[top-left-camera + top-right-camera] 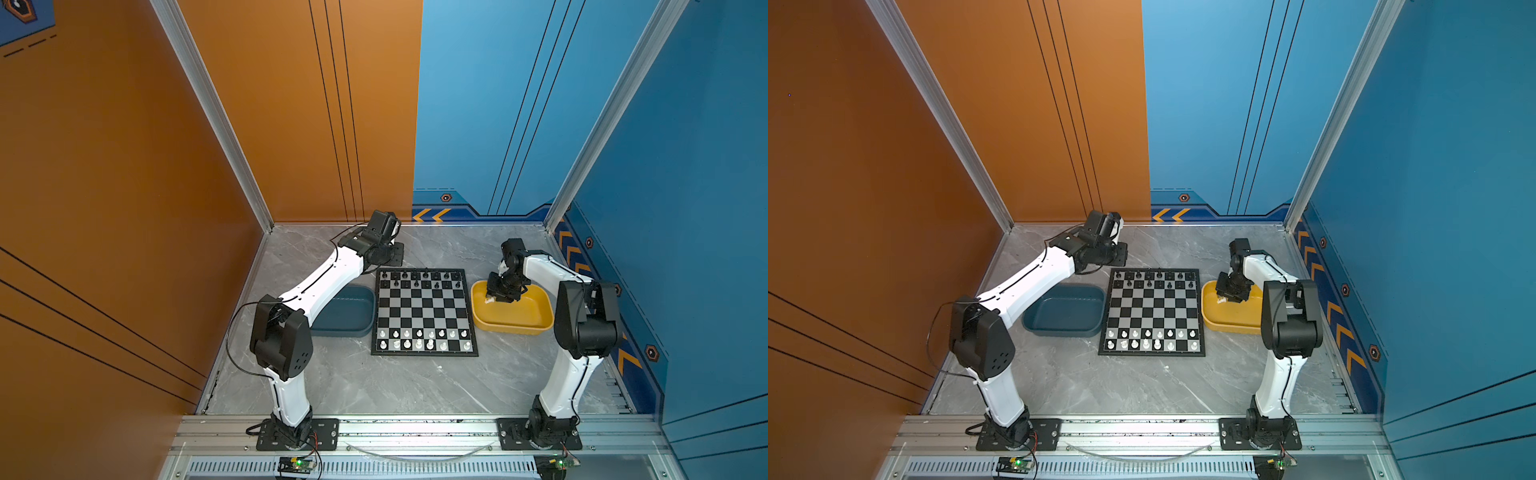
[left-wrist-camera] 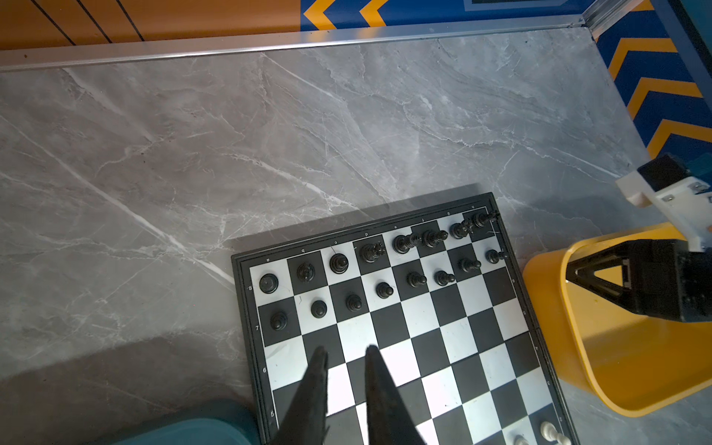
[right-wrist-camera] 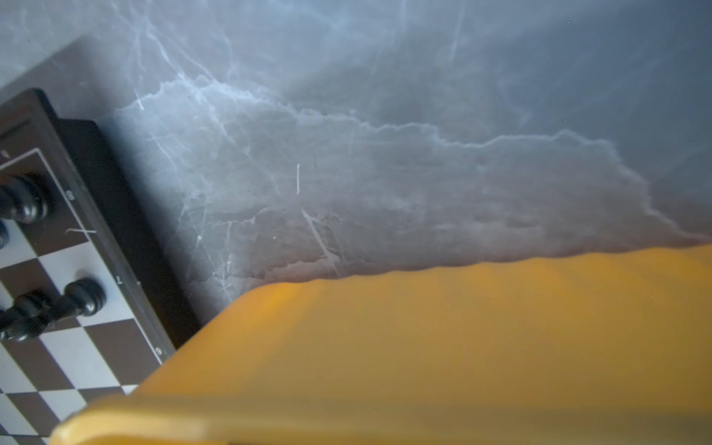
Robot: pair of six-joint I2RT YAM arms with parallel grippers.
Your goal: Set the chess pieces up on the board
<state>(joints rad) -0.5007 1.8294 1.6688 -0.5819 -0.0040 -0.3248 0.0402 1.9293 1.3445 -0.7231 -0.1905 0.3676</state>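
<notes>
**A:** The right gripper [image 1: 491, 296] is found low inside the yellow tray [image 1: 536, 330]. Is something grasped by it?

**B:** A small pale thing [image 1: 488, 299] is seen at its tips, and it is judged to be a white chess piece. Whether the jaws are clenched on it cannot be told, because the fingers are not shown in the right wrist view.

**A:** Where should it be brought?

**B:** On the board [image 1: 424, 309] one bare square [image 1: 455, 345] is seen in the white back row, next to the corner piece on the tray side. From the right gripper this square lies to the left and back toward the arm's own base, across the tray rim and the board frame.

**A:** How is the long axis of the pale thing turned?

**B:** It is too small for that to be said.

**A:** And the left gripper [image 2: 345, 356]?

**B:** Its fingers are parted a little, with nothing between them. It is held at the far side, by the black pieces [image 2: 339, 264], whose two rows are full. The right arm is therefore judged to be the nearer one.
</notes>
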